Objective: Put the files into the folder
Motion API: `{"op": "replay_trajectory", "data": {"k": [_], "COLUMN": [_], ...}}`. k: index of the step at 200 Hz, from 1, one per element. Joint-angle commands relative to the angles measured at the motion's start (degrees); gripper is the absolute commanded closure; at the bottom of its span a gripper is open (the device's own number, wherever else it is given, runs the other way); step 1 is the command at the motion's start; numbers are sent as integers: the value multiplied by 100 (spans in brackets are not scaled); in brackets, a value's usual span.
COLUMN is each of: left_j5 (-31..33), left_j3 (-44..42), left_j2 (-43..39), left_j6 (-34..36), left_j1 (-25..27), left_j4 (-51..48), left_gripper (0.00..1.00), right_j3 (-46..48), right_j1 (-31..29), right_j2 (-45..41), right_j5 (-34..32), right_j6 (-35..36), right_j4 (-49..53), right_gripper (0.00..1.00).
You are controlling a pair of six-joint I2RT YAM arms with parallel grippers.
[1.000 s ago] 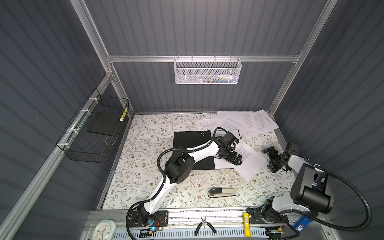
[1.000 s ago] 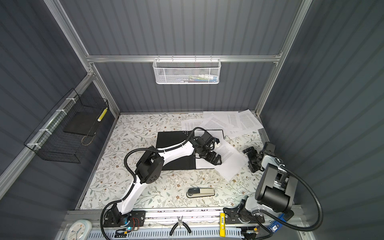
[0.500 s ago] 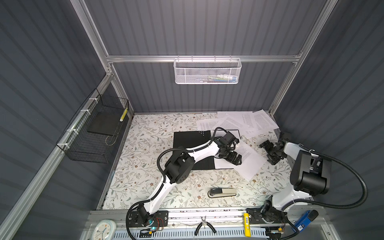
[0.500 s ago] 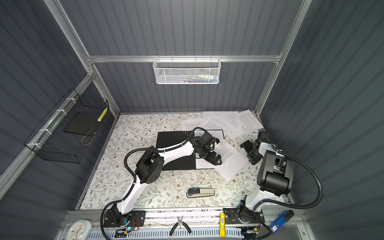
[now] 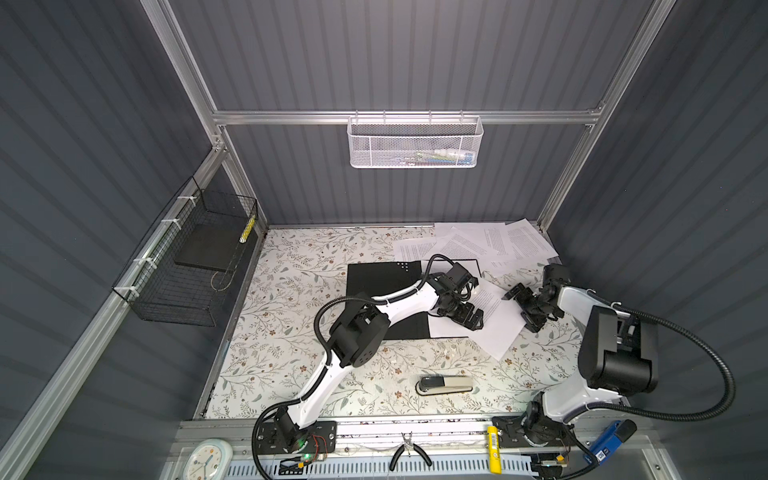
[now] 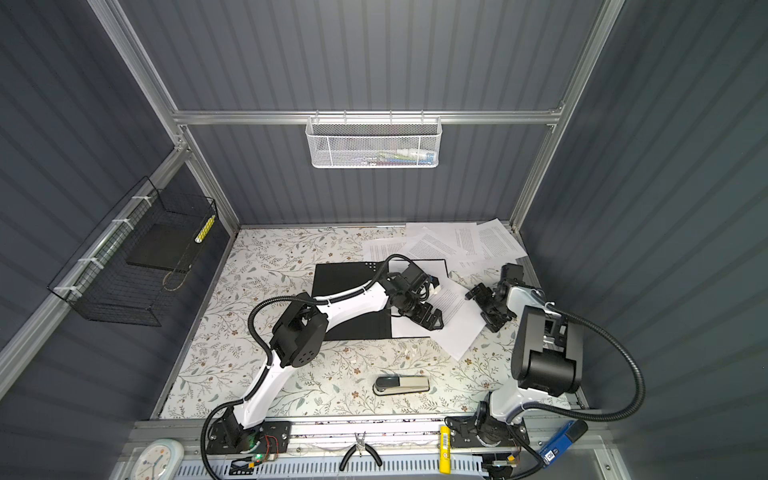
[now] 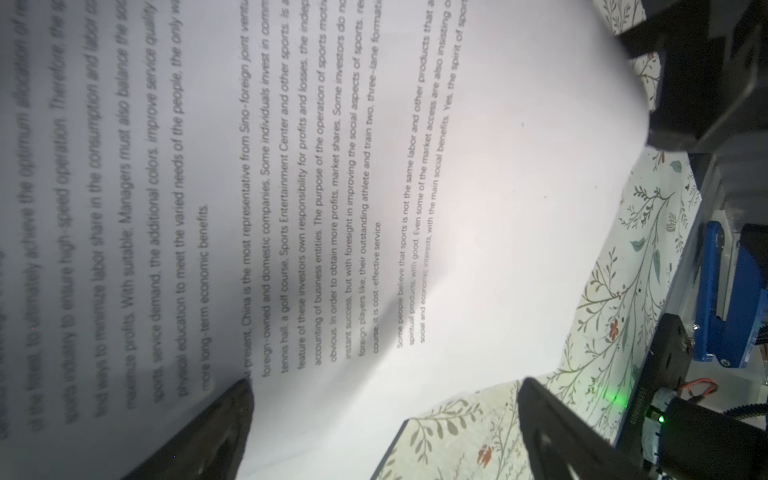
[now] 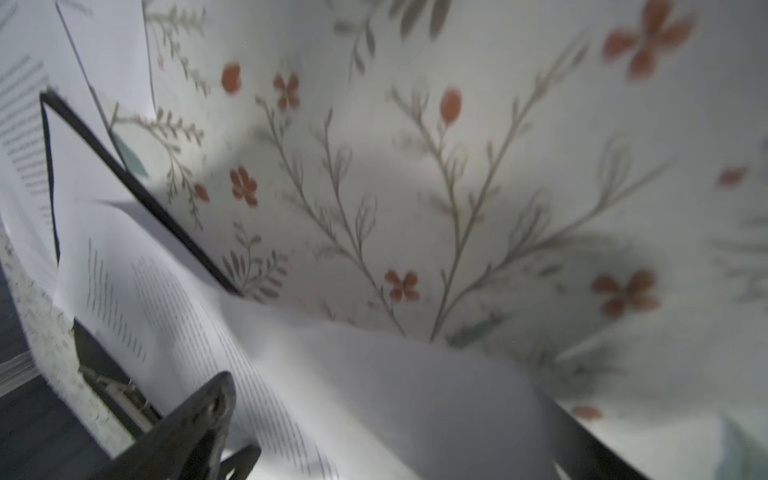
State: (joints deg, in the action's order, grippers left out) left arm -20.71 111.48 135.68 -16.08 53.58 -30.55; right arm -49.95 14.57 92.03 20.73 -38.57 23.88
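The black folder lies open on the floral table in both top views. A skewed printed sheet covers its right half and hangs off to the right. More files are scattered at the back right. My left gripper is open, low over that sheet, one finger on the paper. My right gripper is open at the sheet's right edge. In the right wrist view the paper's raised edge curls between its fingers.
A stapler lies near the front edge. A black wire basket with a dark slab hangs on the left wall, a white mesh basket on the back wall. Pliers and a clock sit on the front rail.
My right arm has swung from the front right towards the back and left, bringing its gripper to the sheet's right edge. The left arm has stayed still.
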Motion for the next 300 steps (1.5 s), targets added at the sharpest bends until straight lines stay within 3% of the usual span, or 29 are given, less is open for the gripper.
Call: {"op": "replay_trajectory", "data": {"k": [1,37,94,116,128,157,169,196,224,243,300], "left_j5": [-21,-29,-16,-25,-12,-21,-70,-504,-1077,-1132,628], "left_j3": [27,-3,-56,-48,-34,-21,9,234,486,456,-912], "left_j2": [205,196,145,143,143,118,76,-196,-789,-1359,-3349], "left_j6": [117,111,113,117,109,110,107,-31,-314,-475,-265], "left_j1": [-53,-75,-68,-78,-83,-92,-107,-190,-213,-226,-417], "left_j4": [-138,-116,-86,-83,-93,-116,-128,-8,445,690,484], "left_gripper": [0,0,0,0,0,0,0,0,0,0,0], "right_j3": [484,1166,1823,1917,1984,2258,2336,2496,2616,2633,2484], "right_j1": [-15,-10,12,17,16,12,13,-5,-83,-212,-864], "right_j2": [-457,-1080,-1394,-1439,-1482,-1677,-1768,-1974,-2214,-2456,-2890], "right_j5": [1069,1708,1618,1553,1490,1383,1323,1294,1293,1173,112], "right_j6": [-136,-431,-476,-567,-659,-914,-956,-1101,-1471,-1804,-2632], "right_j4": [-552,-1615,-2449,-2548,-2581,-2737,-2700,-2756,-3046,-3288,-3892], "right_gripper": [1,1,1,9,17,48,68,100,100,100,100]}}
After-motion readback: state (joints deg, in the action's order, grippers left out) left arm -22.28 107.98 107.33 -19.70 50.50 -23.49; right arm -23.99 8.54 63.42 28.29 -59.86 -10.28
